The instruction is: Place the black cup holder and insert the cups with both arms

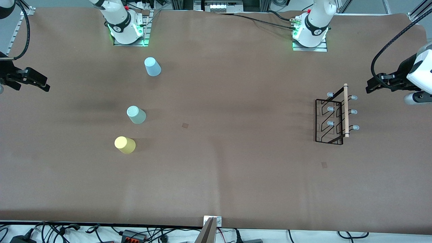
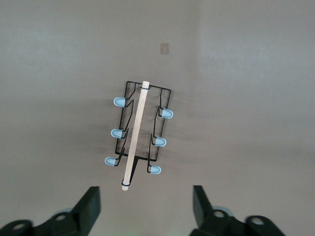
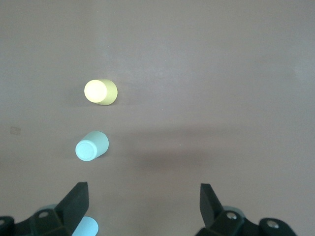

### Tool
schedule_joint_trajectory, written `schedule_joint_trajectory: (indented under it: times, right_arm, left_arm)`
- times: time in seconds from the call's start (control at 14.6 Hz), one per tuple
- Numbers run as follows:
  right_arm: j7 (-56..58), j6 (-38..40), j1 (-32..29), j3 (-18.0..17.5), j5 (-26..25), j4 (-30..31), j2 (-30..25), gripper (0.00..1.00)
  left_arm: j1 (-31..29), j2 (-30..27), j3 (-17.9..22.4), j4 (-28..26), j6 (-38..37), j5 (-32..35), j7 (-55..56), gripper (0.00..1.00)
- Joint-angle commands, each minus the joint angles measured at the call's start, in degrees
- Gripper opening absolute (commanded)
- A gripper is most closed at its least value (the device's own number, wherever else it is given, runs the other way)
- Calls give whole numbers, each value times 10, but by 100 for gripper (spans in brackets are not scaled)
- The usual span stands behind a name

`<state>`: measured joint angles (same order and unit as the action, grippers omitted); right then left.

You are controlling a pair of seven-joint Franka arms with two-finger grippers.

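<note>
The left pincer (image 2: 145, 209) hangs in the air with its fingers spread wide and nothing between them, over the counter toward the left arm's end; the right pincer (image 3: 145, 206) is just as wide open and empty, over the counter toward the right arm's end. Nearest the front camera of the cups, the yellow cup (image 1: 125, 144) stands upside down toward the right arm's end, then the pale mint green cup (image 1: 136, 114) just farther back, also inverted, and the light blue cup (image 1: 152, 66) farthest, near the right arm's base. The black cup holder (image 1: 334, 116) stands upright toward the left arm's end, its wooden rod (image 1: 346, 109) on top and its pegs bare, well apart from all three cups.
</note>
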<state>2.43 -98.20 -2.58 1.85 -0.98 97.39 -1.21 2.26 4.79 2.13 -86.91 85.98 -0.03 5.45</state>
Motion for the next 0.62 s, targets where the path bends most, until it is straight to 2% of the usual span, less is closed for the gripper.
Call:
schedule_joint_trajectory:
  times: [0.0,0.55]
  right_arm:
    - [3,12,-2,1,4,0,-10,100]
    - [2,8,-1,1,4,-5,-4,100]
  left_arm:
    - [1,7,2,17,-7,-5,-6,100]
    - [0,7,1,17,-8,-5,-3,100]
